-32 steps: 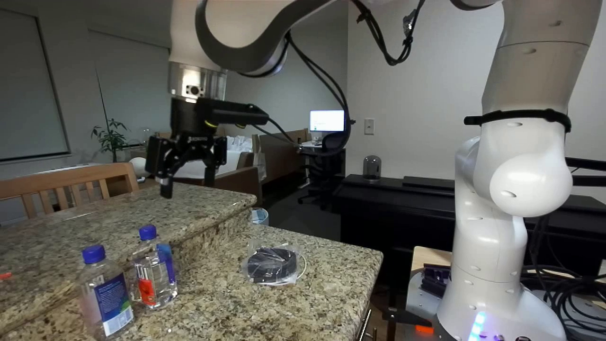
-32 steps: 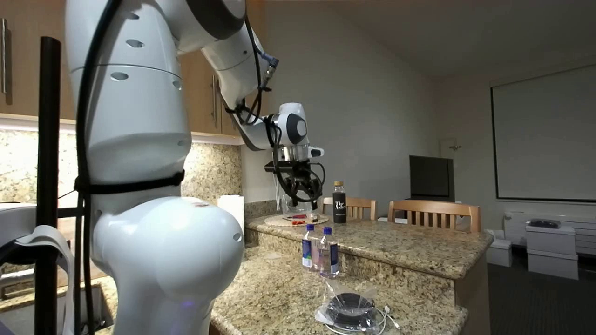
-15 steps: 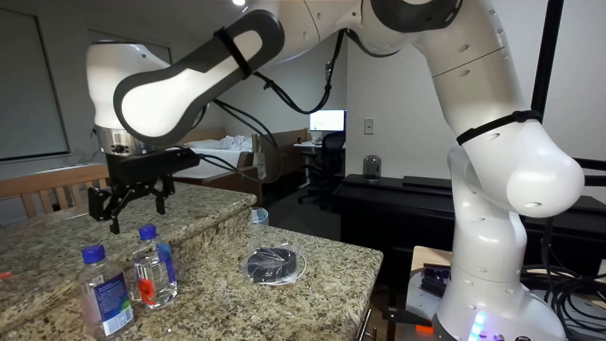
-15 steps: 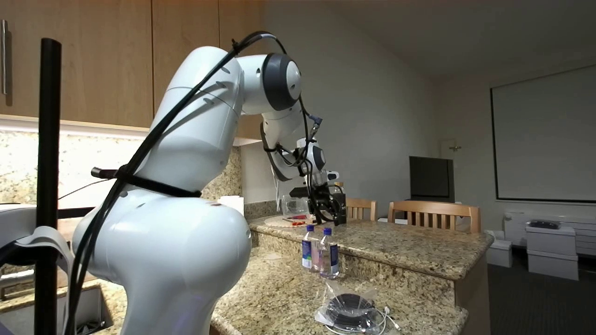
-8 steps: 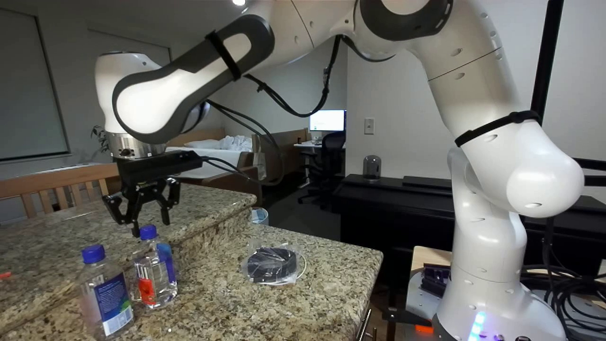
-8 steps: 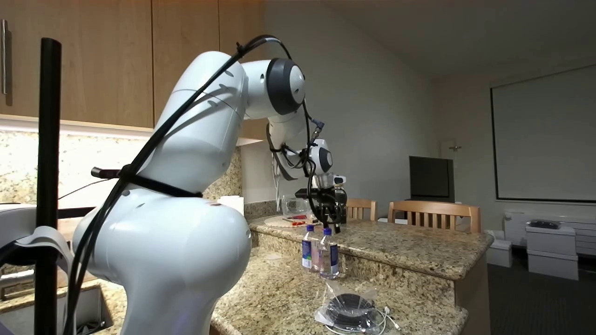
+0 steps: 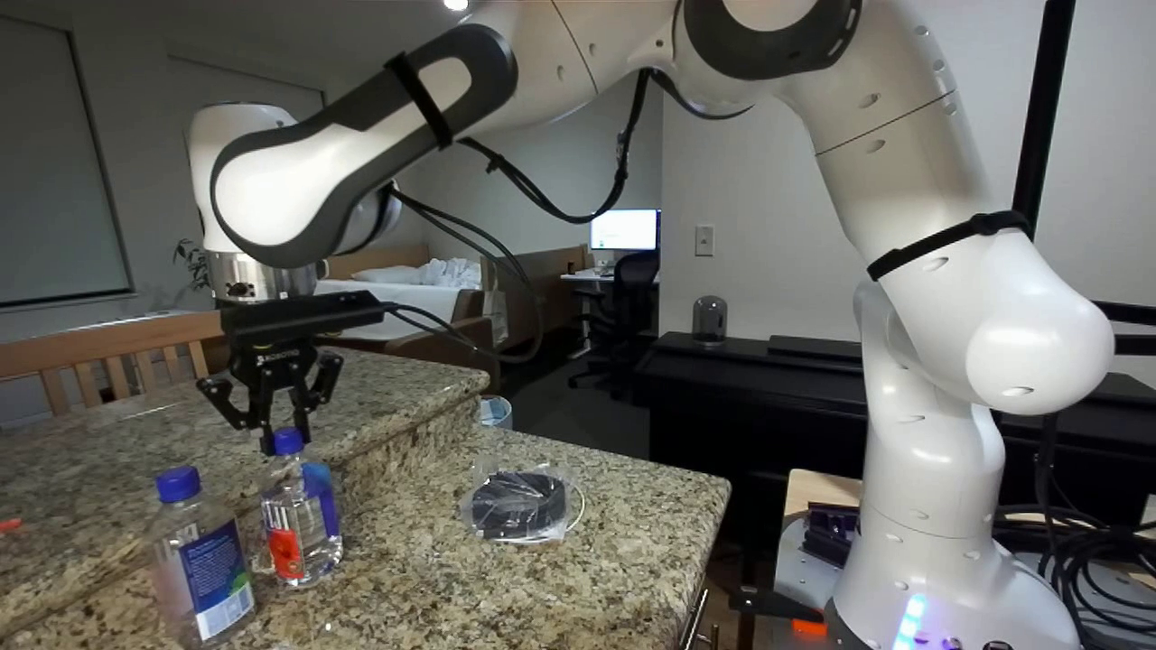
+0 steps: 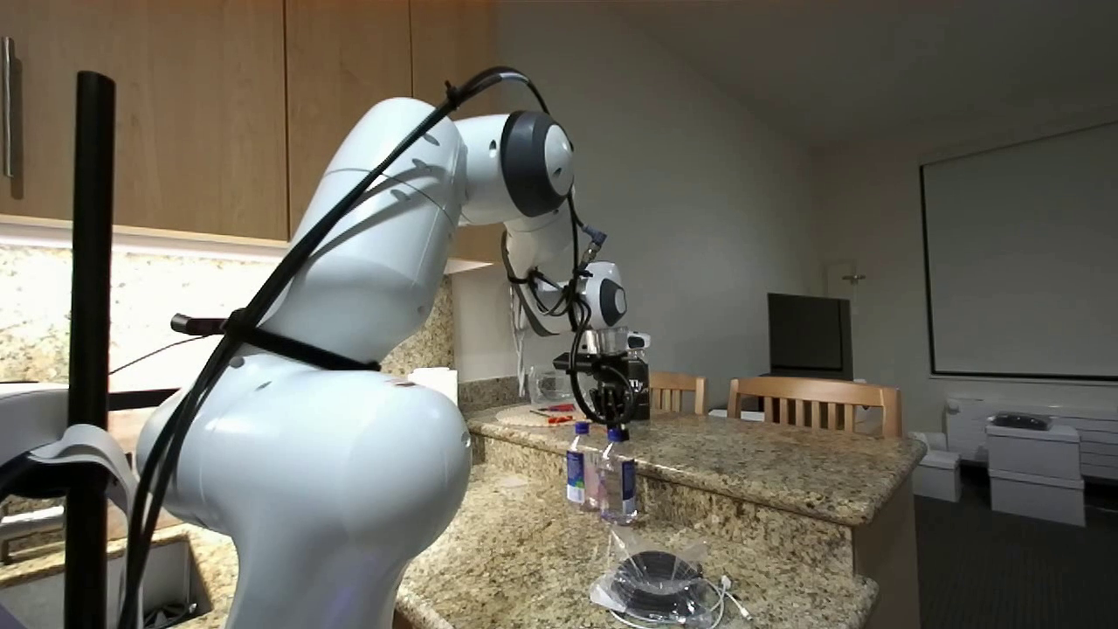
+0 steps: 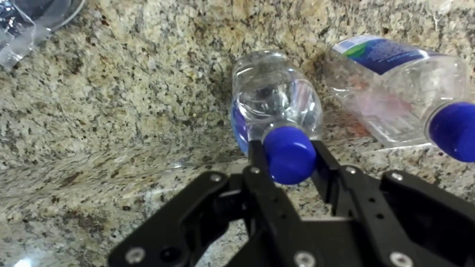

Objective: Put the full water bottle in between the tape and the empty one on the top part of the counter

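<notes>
White letters are spelling ROBOTIQ on the gripper (image 7: 286,440). The full bottle (image 7: 303,528) below it and the empty bottle (image 7: 203,569) near it are showing unreadable label print. Behind the gripper, a black bottle (image 8: 643,402) is bearing partly hidden letters.

The lower counter (image 7: 415,569) lies open between the full bottle (image 7: 307,519) and the tape (image 7: 519,506). The empty bottle (image 7: 203,569) crowds the opposite side, the raised tier (image 7: 397,384) a third.

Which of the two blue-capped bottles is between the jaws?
The bottle nearer the bagged black roll: the jaws look closed on its blue cap. The second bottle stands farther from the roll, outside the jaws.
</notes>
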